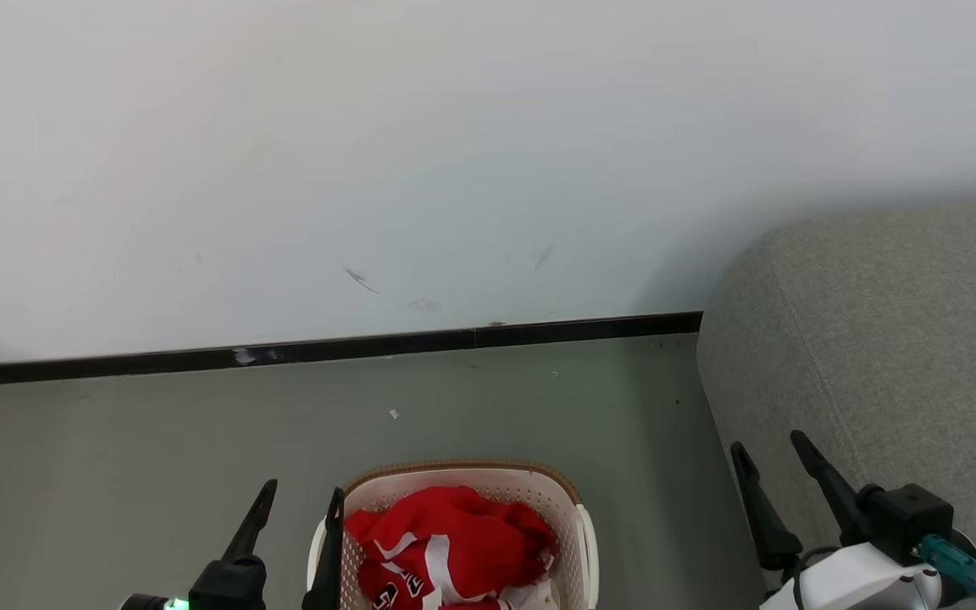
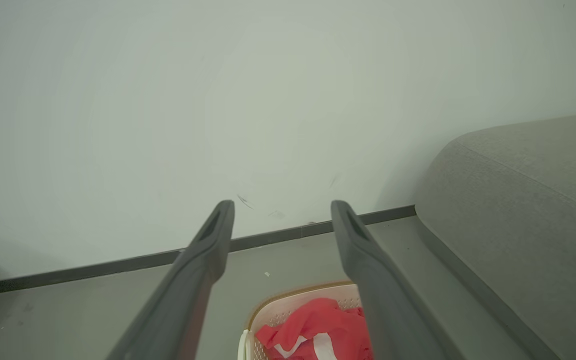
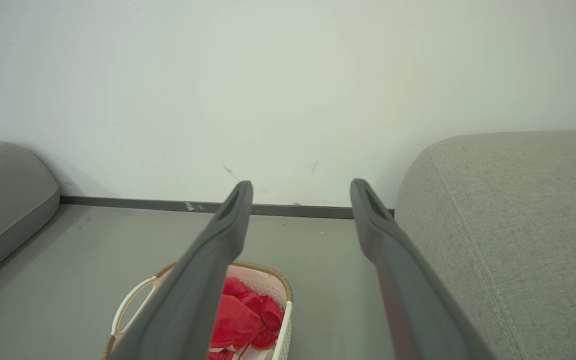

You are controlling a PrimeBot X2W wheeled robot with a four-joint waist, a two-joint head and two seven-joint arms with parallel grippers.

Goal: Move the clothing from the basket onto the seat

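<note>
Head view shows left claw and right claw spread wide, empty; clothing lies in basket near seat.

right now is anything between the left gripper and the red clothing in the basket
Nothing visible does: the left gripper is open near the left edge of the basket, and the clothing lies uncovered inside it.

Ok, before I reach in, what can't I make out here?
- Basket, near half: cut off by the bottom edge, head view.
- Jersey numerals: cut by the same edge, unreadable.
- Clothing count: bunched together, cannot tell.
- Basket's right side, left wrist view: behind a finger of the left hand.
- Sofa: runs off the right edge, head view.
</note>
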